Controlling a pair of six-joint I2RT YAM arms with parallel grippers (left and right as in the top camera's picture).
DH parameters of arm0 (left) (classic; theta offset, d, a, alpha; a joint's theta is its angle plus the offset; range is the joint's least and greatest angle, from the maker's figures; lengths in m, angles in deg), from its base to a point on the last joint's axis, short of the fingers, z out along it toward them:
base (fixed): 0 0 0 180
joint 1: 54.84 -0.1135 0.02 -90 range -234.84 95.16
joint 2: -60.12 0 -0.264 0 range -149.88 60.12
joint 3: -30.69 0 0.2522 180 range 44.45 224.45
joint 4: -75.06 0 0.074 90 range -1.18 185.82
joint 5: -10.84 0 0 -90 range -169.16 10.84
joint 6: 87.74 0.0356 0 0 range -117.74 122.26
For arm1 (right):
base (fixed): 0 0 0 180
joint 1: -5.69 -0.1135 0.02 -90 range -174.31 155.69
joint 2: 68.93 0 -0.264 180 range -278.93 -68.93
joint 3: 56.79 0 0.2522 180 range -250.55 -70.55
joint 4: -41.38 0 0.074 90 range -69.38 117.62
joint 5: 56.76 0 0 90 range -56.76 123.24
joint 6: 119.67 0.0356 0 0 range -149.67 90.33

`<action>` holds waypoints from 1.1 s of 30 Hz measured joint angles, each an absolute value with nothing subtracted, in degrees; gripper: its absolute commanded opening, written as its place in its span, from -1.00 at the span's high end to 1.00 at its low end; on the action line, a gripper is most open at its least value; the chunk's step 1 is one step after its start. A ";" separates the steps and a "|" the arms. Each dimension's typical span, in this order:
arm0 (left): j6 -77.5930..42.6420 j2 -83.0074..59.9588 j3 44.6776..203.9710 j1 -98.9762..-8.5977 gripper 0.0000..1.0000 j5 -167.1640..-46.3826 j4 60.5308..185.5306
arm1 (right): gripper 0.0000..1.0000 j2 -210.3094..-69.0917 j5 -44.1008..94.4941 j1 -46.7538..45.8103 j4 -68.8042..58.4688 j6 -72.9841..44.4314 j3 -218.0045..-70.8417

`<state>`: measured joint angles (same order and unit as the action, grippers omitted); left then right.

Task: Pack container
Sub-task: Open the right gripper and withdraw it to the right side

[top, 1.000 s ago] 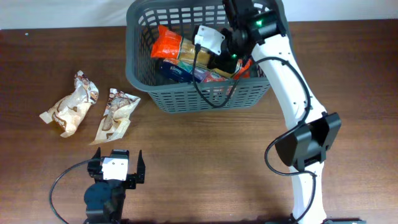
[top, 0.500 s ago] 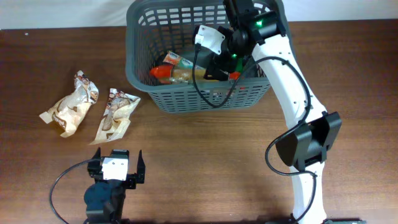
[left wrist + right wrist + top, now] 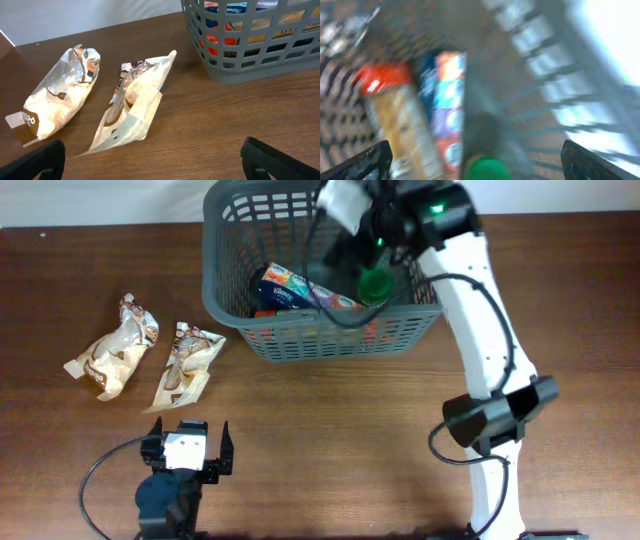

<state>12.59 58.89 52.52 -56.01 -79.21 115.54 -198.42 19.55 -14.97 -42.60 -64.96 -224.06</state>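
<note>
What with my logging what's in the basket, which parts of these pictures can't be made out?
- Right wrist view: motion blur; print on the blue box and red-topped packet is unreadable, and the green round thing cannot be identified.
- Overhead: the front wall of the container screens whatever lies low inside.
- Left wrist view: the container is cut off by the top and right edges.

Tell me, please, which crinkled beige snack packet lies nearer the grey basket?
The flatter beige packet with the pointed corner, next to the dark grey lattice basket; the fuller one lies beyond it.
</note>
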 measured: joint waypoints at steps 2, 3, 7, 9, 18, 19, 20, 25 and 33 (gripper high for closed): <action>12.59 58.89 52.52 -56.01 -0.99 -79.21 115.54 | -0.98 -198.20 24.90 -14.97 -42.71 -59.65 -229.57; 12.59 58.89 52.52 -56.01 -0.99 -79.21 115.54 | -0.98 -198.05 27.94 -14.84 -42.95 -57.07 -232.10; 12.59 58.89 52.52 -56.01 -0.99 -79.21 115.54 | -0.98 -197.04 41.97 -13.88 -45.79 -46.65 -240.95; 12.59 58.89 52.52 -56.01 -0.99 -79.21 115.54 | -0.98 -196.30 49.60 -12.46 -47.45 -41.71 -244.19; 12.59 58.89 52.52 -56.01 -0.99 -79.21 115.54 | -0.98 -194.44 73.36 -0.46 -55.41 -28.05 -246.31; 12.59 58.89 52.52 -56.01 -0.99 -79.21 115.54 | -0.98 -194.44 74.58 1.44 -56.26 -26.43 -246.31; 12.59 58.89 52.52 -56.01 -0.99 -79.21 115.57 | -0.97 -194.44 75.35 2.75 -56.83 -25.23 -246.31; 12.59 58.89 52.52 -56.01 -0.99 -79.21 115.54 | -0.98 -194.44 77.16 10.84 -59.80 -18.69 -246.31; 12.59 58.89 52.52 -56.01 -0.99 -79.21 115.54 | -0.98 -194.44 72.99 18.40 -60.67 -15.61 -246.31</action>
